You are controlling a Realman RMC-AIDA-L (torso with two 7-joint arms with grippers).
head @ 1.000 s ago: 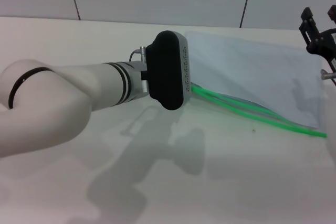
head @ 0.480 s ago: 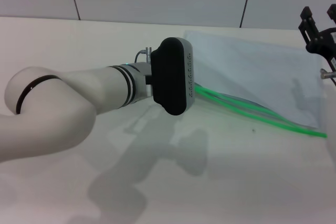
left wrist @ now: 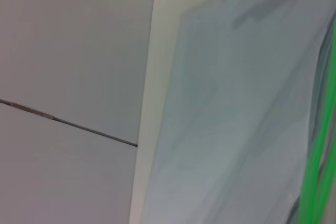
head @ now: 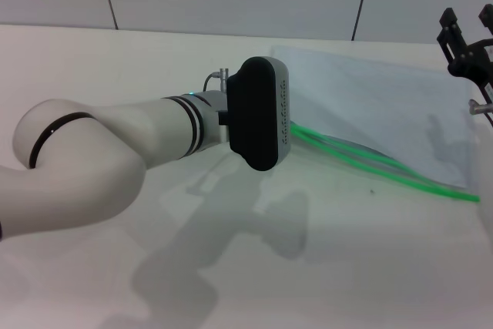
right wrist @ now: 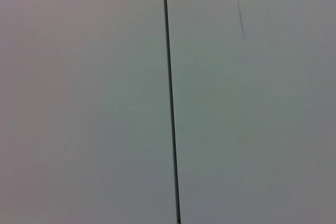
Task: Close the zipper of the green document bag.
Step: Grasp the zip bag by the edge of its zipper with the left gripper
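Table (head: pixel 231 283) holds the bag (head: pixel 377 105) flat at far right, zipper (head: pixel 385 171) along its near edge, 2 green strips apart. Left gripper (head: pixel 262 113) hangs at the bag's left end, fingers hidden, cannot tell. Right gripper (head: pixel 468 48) is raised at right edge, fingers spread, empty.

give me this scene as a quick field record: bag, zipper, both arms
bag: green document bag lying flat on the table
zipper: zipper strips run apart, so open; slider not visible
left arm: reaches across toward the bag's left end, wrist housing hiding its claw
right arm: right claw raised at the right edge above the bag, fingers apart
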